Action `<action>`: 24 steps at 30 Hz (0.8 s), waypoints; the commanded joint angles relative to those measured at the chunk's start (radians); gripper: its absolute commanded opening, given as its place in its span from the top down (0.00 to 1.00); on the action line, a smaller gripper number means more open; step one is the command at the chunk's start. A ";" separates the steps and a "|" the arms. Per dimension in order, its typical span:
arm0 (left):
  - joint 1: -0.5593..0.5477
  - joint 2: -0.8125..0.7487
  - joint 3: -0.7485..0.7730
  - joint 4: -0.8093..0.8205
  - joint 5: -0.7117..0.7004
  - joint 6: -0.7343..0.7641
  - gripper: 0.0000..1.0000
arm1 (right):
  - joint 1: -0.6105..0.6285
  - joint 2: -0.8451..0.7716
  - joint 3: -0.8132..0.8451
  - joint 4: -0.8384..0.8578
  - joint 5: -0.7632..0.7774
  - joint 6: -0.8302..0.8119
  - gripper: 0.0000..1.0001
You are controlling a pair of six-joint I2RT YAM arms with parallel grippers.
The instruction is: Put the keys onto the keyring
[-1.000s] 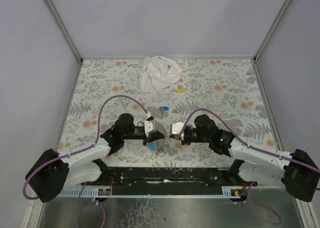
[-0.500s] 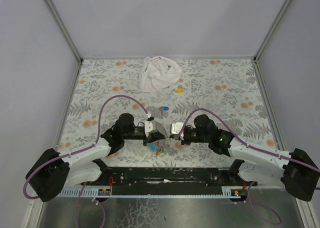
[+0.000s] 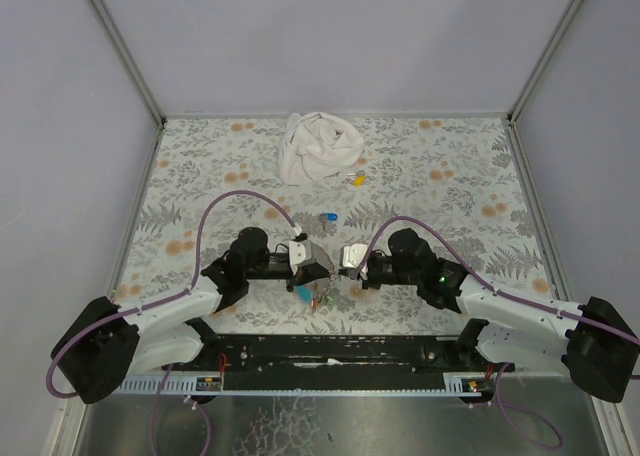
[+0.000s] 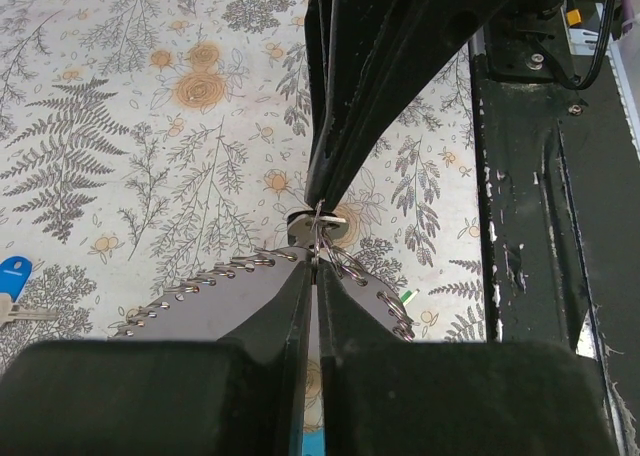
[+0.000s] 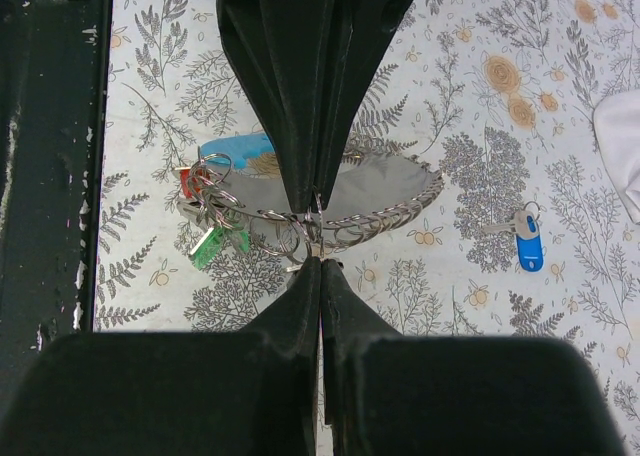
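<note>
Both arms are low over the near edge of the desk, about the middle of it, tips nose to nose. My left pincer is squeezed closed on the thin wire of the keyring. My right pincer is clamped on the same wire from the other side, so the two sets of fingertips are practically touching. The grey strap fans out under the left one, and you can see its blue side poking out by that pincer in the top view. A bunch of rings dangles off the near side with the green keys and a small red tag in it; can't tell exactly which ring each one sits on.

Further out, toward the middle of the desk, the blue key lies flat by itself, well apart from the ring. Past that there's a little yellow thing, and just beside it a crumpled white cloth at the far edge.
</note>
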 commanded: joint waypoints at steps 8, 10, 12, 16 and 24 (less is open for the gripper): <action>-0.005 -0.035 -0.021 0.103 -0.042 -0.004 1.00 | 0.007 -0.020 0.010 0.041 0.025 0.020 1.00; -0.005 -0.038 -0.021 0.103 -0.043 -0.003 1.00 | 0.007 -0.023 0.008 0.043 0.025 0.020 1.00; -0.005 -0.036 -0.020 0.102 -0.044 -0.004 1.00 | 0.007 -0.025 0.006 0.044 0.026 0.020 1.00; -0.006 -0.036 -0.020 0.102 -0.046 -0.004 1.00 | 0.008 -0.029 0.005 0.047 0.021 0.020 1.00; -0.006 -0.032 -0.018 0.105 -0.036 -0.007 1.00 | 0.007 -0.023 0.007 0.048 -0.001 0.017 1.00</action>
